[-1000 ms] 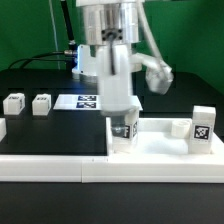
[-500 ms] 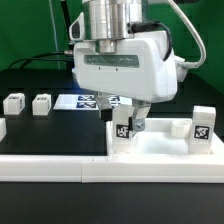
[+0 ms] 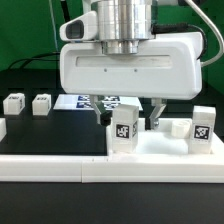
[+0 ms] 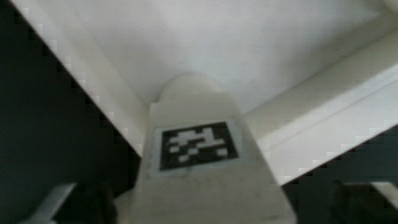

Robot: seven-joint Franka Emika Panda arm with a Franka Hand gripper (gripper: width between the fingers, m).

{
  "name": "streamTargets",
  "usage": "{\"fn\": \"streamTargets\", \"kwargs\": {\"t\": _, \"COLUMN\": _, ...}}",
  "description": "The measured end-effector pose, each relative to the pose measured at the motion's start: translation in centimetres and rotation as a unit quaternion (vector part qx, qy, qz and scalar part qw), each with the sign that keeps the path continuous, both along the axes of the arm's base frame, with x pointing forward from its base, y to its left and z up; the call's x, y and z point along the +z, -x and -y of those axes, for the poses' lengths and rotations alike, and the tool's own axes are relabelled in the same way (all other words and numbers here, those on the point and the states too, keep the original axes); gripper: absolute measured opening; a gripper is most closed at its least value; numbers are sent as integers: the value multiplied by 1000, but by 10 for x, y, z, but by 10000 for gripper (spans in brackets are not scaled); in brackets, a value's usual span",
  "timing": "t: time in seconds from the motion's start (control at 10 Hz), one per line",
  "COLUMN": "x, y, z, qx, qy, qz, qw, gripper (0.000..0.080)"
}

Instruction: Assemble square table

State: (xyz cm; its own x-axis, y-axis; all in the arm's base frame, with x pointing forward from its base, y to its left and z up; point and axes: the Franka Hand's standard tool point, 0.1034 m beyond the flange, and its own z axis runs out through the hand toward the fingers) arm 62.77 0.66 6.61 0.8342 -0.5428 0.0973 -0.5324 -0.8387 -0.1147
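Observation:
The square table's white slab point(image 3: 160, 152) lies at the front, on the exterior view's right. A white leg point(image 3: 123, 130) with a black-and-white tag stands upright on its near left corner. My gripper point(image 3: 127, 116) hangs straight over this leg, open, with one finger on each side and a gap to each. In the wrist view the tagged leg point(image 4: 196, 130) rises between the dark fingertips point(image 4: 50, 206), with the slab point(image 4: 267, 40) behind it. A second leg point(image 3: 203, 127) stands on the slab's right corner.
Two loose tagged legs point(image 3: 14, 103) point(image 3: 41, 103) lie on the black table at the exterior view's left. The marker board point(image 3: 84, 100) lies behind the gripper. The long white L-shaped rail point(image 3: 50, 166) runs along the front edge.
The hand has turned about its vertical axis from side-on to broad-on over the leg. The fingers now stand apart from the leg. The leg has stayed in place.

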Motion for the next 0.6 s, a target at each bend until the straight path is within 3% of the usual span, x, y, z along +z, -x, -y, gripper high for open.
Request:
{"fn": "streamTargets", "kwargs": {"t": 0.1, "x": 0, "y": 0, "z": 0, "qx": -4, "qy": -1, "qz": 0, "qw": 1000, "gripper": 557}}
{"fn": "streamTargets", "kwargs": {"t": 0.2, "x": 0, "y": 1, "z": 0, "qx": -37, "qy": -6, "qz": -2, "qw": 999, "gripper": 356}}
{"fn": "streamTargets", "kwargs": {"t": 0.3, "x": -1, "y": 2, "z": 3, "qx": -67, "qy": -9, "qz": -5, "qw": 998, "gripper": 293}}
{"fn": "streamTargets", "kwargs": {"t": 0.6, "x": -2, "y": 3, "z": 4, "qx": -189, "qy": -28, "qz": -11, "qw": 981, "gripper": 293}}
